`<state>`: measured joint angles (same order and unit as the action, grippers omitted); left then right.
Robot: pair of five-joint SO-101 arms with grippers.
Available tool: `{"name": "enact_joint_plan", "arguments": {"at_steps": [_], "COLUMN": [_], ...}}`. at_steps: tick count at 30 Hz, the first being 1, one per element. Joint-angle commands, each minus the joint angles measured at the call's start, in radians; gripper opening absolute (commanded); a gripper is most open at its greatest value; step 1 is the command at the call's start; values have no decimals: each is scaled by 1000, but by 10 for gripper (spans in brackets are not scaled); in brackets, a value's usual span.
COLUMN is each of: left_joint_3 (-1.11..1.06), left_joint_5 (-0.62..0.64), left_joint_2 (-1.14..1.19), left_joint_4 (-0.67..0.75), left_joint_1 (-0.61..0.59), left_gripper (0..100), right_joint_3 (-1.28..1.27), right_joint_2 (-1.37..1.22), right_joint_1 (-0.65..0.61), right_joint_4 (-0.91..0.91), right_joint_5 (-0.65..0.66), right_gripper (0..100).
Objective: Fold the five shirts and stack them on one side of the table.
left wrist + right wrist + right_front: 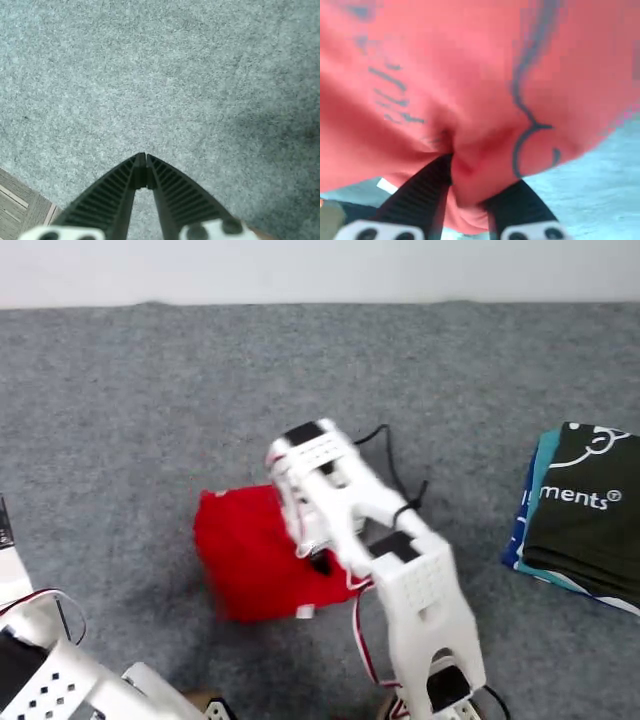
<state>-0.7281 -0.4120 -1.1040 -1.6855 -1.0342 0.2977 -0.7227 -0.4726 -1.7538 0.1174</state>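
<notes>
The fuzzy grey worktop (150,410) spread wide across the high view. A white robot arm (400,570) stood at the lower middle, leaning over a folded red cloth shirt (245,555) in the middle. A pile of folded shirts (585,515), with a dark one on top, lay at the right edge. The right gripper (462,172) pinched a bunch of the red shirt. The left gripper (145,157) was closed on nothing, above the grey worktop.

Open grey mat (150,390) at back, shirt stack (585,510) at right edge
</notes>
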Motion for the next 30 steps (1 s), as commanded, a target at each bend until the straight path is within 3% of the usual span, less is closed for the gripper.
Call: {"name": "enact_joint_plan", "arguments": {"at_steps": [1,8,10,13,17,19,24,27,30], "left_joint_3": [4,4,-1,-22,-21,-21,-25,-25,-21], "left_joint_5": [8,8,8,8,6,6,5,3,3], "left_joint_2": [-11,-11,-11,-11,-11,-11,-11,-11,-11], "left_joint_4": [26,26,26,28,32,32,32,32,29], "left_joint_1": [0,6,6,2,0,0,0,0,0], "left_gripper": [8,8,8,8,8,8,8,8,7], "right_joint_3": [28,272,358,460,509,528,671,790,861], "right_joint_2": [73,110,94,64,18,12,12,12,22], "right_joint_1": [200,400,404,380,346,343,344,312,302], "right_joint_4": [-41,10,54,127,205,219,93,-38,-45], "right_joint_5": [307,928,1033,1089,1089,1057,770,661,454], "right_gripper": [10,10,10,10,25,83,237,242,241]}}
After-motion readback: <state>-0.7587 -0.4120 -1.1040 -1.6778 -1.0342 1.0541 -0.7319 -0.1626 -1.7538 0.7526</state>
